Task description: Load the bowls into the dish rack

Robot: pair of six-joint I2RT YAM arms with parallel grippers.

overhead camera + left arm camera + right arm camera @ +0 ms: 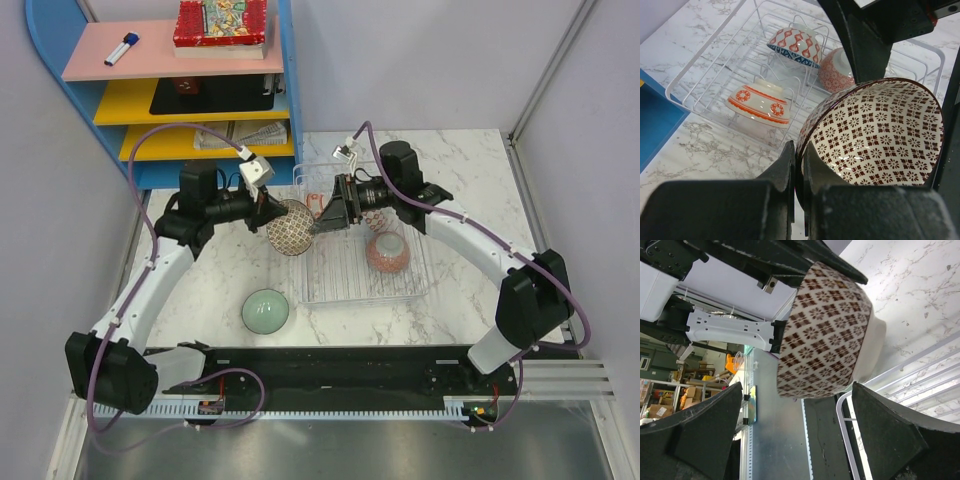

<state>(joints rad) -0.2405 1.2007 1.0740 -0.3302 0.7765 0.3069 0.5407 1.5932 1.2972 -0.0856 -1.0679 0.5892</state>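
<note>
My left gripper (270,213) is shut on the rim of the brown lattice bowl (291,228) and holds it on its side in the air at the left edge of the dish rack (420,290). In the left wrist view the fingers (790,165) pinch the rim of that bowl (880,135). My right gripper (326,216) is open, its jaws on either side of the bowl's base (825,335), not closed on it. The rack (700,85) holds a white bowl with orange-red flowers (757,102), a blue/red-white bowl (795,45) and a red-dotted bowl (388,252). The pale green bowl (266,311) sits on the table. No grey speckled bowl shows.
A blue shelf unit (285,90) with pink and yellow shelves stands at the back left, close to the rack's far left corner. A red box (220,25) and a marker (122,50) lie on its top shelf. Grey walls close in both sides.
</note>
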